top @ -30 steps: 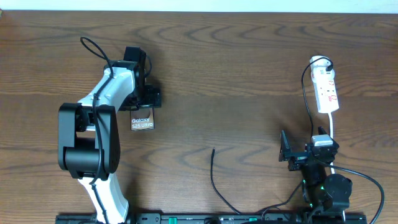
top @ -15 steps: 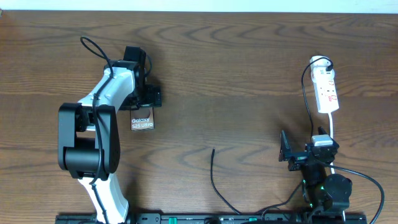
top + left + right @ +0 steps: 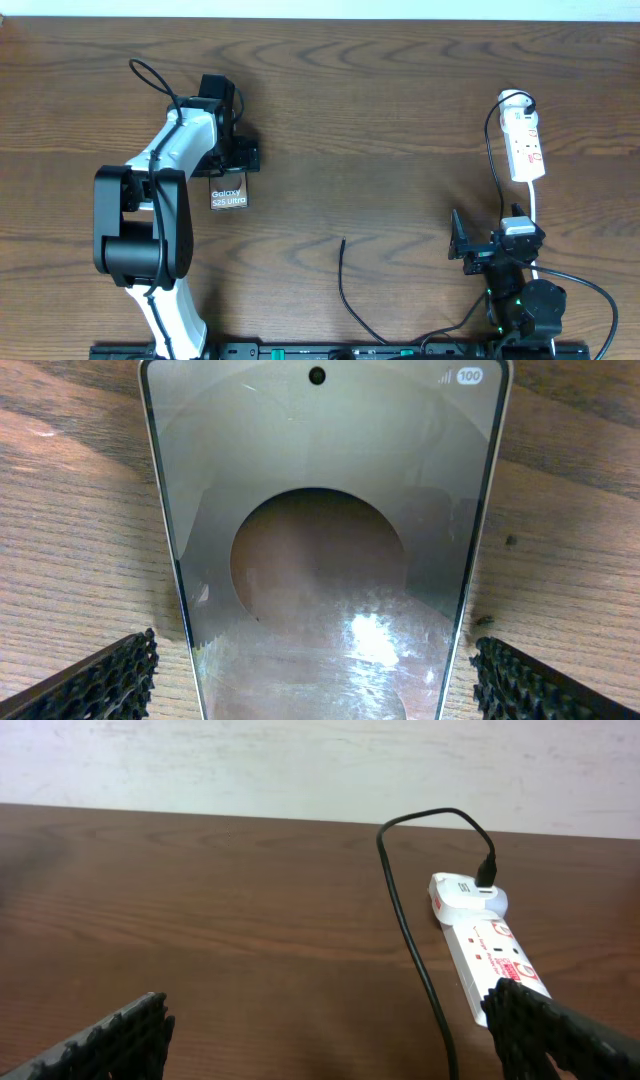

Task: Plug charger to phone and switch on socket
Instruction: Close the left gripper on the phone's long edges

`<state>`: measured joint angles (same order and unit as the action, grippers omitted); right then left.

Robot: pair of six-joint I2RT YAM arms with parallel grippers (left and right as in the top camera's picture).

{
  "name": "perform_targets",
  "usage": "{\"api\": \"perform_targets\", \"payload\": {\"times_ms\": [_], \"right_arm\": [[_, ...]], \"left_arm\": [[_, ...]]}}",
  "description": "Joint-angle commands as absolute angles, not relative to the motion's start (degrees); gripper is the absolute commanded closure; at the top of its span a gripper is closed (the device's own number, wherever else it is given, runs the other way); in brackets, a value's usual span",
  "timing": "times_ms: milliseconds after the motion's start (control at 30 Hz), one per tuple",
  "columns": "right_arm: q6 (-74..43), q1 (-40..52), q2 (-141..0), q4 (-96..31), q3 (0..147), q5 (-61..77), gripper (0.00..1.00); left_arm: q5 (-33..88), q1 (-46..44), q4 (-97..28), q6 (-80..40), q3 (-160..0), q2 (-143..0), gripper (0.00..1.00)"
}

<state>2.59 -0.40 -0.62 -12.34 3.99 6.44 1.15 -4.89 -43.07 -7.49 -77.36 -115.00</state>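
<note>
The phone [image 3: 229, 194] lies flat on the table with white "Galaxy" lettering; in the left wrist view its glossy screen [image 3: 325, 560] fills the frame. My left gripper [image 3: 228, 163] is open, its fingers [image 3: 320, 680] on either side of the phone's middle with gaps. The charger cable's free tip [image 3: 343, 242] lies on the table at centre front. Its other end is plugged into an adapter on the white socket strip [image 3: 525, 145], also in the right wrist view [image 3: 490, 955], with the cable [image 3: 415, 935] running toward me. My right gripper [image 3: 462, 247] is open and empty [image 3: 330, 1030], below the socket.
The socket's white cord [image 3: 537, 215] runs down toward the right arm's base. Thick black robot cables [image 3: 580, 285] loop at the front right. The table's far edge meets a white wall [image 3: 300, 765].
</note>
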Motion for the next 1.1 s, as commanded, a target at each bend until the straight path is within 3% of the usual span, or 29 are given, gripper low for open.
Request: {"api": "perform_targets", "payload": {"times_ms": [0, 1067], "right_arm": [[3.3, 0.1, -0.3, -12.5, 3.8, 6.3, 0.01], [3.3, 0.1, -0.3, -12.5, 3.8, 6.3, 0.01]], "left_arm": [[1.0, -4.7, -43.1, -7.8, -76.6, -115.7, 0.01], [1.1, -4.7, -40.2, -7.8, -72.7, -115.7, 0.01]]}}
